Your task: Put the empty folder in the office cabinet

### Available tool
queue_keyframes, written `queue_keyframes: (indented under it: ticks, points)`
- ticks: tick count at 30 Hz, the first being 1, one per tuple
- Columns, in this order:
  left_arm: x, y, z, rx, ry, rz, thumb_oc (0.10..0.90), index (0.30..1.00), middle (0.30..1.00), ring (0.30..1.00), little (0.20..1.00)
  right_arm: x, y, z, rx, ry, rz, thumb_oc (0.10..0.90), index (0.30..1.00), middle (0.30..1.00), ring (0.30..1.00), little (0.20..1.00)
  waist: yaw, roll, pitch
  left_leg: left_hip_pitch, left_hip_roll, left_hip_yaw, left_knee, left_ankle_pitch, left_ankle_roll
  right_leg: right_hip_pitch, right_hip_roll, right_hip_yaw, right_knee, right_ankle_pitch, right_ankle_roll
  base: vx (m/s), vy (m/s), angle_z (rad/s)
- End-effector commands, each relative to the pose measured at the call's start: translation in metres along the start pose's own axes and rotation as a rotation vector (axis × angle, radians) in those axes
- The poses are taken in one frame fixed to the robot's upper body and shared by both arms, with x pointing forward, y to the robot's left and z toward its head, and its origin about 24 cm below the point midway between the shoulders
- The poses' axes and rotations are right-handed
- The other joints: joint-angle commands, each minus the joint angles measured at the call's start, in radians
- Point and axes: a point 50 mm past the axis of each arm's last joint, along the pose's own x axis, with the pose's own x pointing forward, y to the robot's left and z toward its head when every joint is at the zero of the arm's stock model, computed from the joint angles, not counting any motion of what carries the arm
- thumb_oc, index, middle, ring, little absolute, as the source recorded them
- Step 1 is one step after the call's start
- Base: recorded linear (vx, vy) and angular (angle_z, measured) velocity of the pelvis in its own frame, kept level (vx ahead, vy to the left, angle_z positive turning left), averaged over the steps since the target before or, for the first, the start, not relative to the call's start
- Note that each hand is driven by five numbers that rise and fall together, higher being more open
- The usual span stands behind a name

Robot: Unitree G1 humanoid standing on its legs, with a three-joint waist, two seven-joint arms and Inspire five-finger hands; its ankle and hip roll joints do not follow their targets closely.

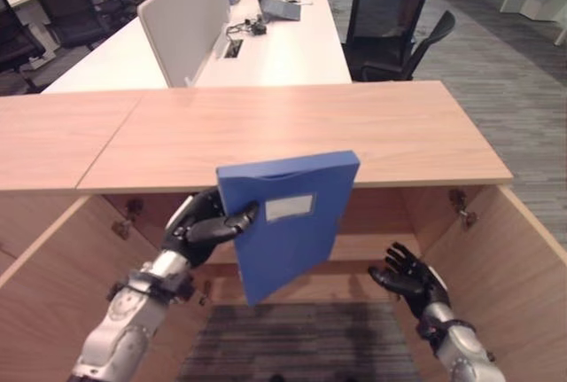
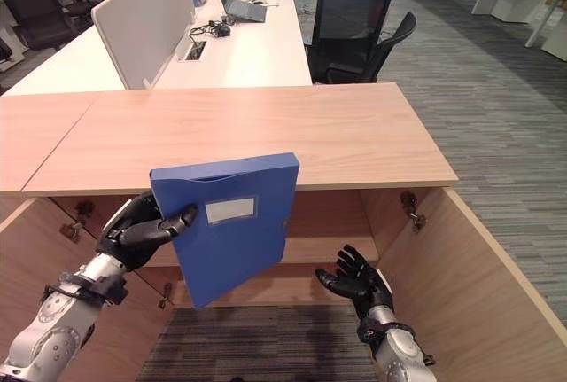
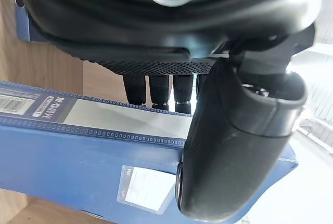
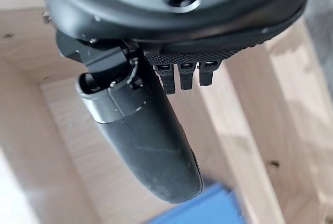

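The blue box folder (image 1: 288,222) is pinched in the left hand (image 1: 208,225), thumb across the front face, fingers behind. It is held in the air, tilted, in front of the open cabinet (image 1: 496,249), top edge about level with the wooden top (image 1: 292,129), lower corner hanging down into the opening. The long axis runs roughly vertical, leaning a little. The shelf (image 1: 372,245) lies beyond and below the folder, so a forward-and-down push is judged to be needed. The right hand (image 1: 409,277) is kept apart, low and to the right inside the opening, fingers spread and empty; the left hand is clearly the nearer. The folder is rigid, flat-sided, with a white label on the front and a labelled spine seen in the left wrist view.
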Motion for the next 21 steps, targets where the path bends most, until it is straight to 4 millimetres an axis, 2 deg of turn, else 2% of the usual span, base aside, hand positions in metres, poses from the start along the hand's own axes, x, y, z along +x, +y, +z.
queue_keyframes:
  ticks: [1, 2, 3, 7, 12, 15, 21]
  points:
    - [0.02, -0.01, 0.063, 0.086, -0.304, -0.114, 0.4, 0.3, 0.3, 0.3, 0.3, 0.015, 0.027, 0.059, 0.0, -0.226, 0.207, 0.8, 0.9, 0.9, 0.9, 0.9, -0.007, -0.011, -0.012, 0.07, 0.028, -0.023, 0.0, -0.149, -0.04, 0.052, -0.067, -0.018, 0.022, -0.108, 0.1, 0.0, 0.0, 0.0]
    - [0.021, -0.012, 0.064, 0.092, -0.307, -0.128, 0.4, 0.3, 0.3, 0.3, 0.3, 0.015, 0.041, 0.06, 0.05, -0.23, 0.298, 0.8, 0.9, 0.9, 0.9, 0.9, -0.008, -0.012, -0.012, 0.071, 0.028, -0.023, 0.0, -0.148, -0.041, 0.053, -0.068, -0.017, 0.023, -0.108, 0.1, 0.0, 0.0, 0.0]
    - [0.021, -0.012, 0.064, 0.092, -0.307, -0.128, 0.4, 0.3, 0.3, 0.3, 0.3, 0.015, 0.041, 0.06, 0.05, -0.23, 0.298, 0.8, 0.9, 0.9, 0.9, 0.9, -0.009, -0.012, -0.012, 0.071, 0.028, -0.023, 0.0, -0.149, -0.041, 0.054, -0.068, -0.017, 0.023, -0.108, 0.1, 0.0, 0.0, 0.0]
    - [0.023, -0.016, 0.067, 0.106, -0.306, -0.176, 0.4, 0.3, 0.3, 0.3, 0.3, 0.01, 0.064, 0.067, 0.074, -0.234, 0.469, 0.8, 0.9, 0.9, 0.9, 0.9, -0.011, -0.011, -0.014, 0.072, 0.031, -0.025, 0.0, -0.147, -0.043, 0.055, -0.067, -0.017, 0.025, -0.11, 0.1, 0.0, 0.0, 0.0]
    - [0.025, -0.021, 0.067, 0.112, -0.288, -0.227, 0.4, 0.3, 0.3, 0.3, 0.3, 0.009, 0.078, 0.074, 0.077, -0.242, 0.568, 0.8, 0.9, 0.9, 0.9, 0.9, -0.011, -0.011, -0.016, 0.073, 0.032, -0.026, 0.0, -0.146, -0.044, 0.056, -0.067, -0.017, 0.027, -0.111, 0.1, 0.0, 0.0, 0.0]
    - [0.027, -0.027, 0.067, 0.118, -0.271, -0.284, 0.4, 0.3, 0.3, 0.3, 0.3, 0.008, 0.093, 0.087, 0.058, -0.279, 0.666, 0.8, 0.9, 0.9, 0.9, 0.9, -0.01, -0.011, -0.018, 0.072, 0.033, -0.026, 0.0, -0.144, -0.044, 0.056, -0.068, -0.018, 0.026, -0.11, 0.1, 0.0, 0.0, 0.0]
    - [0.027, -0.034, 0.064, 0.131, -0.234, -0.346, 0.4, 0.3, 0.3, 0.3, 0.3, 0.008, 0.104, 0.101, 0.03, -0.333, 0.719, 0.8, 0.9, 0.9, 0.9, 0.9, -0.009, -0.01, -0.021, 0.071, 0.034, -0.026, 0.0, -0.143, -0.043, 0.055, -0.067, -0.018, 0.026, -0.109, 0.1, 0.0, 0.0, 0.0]
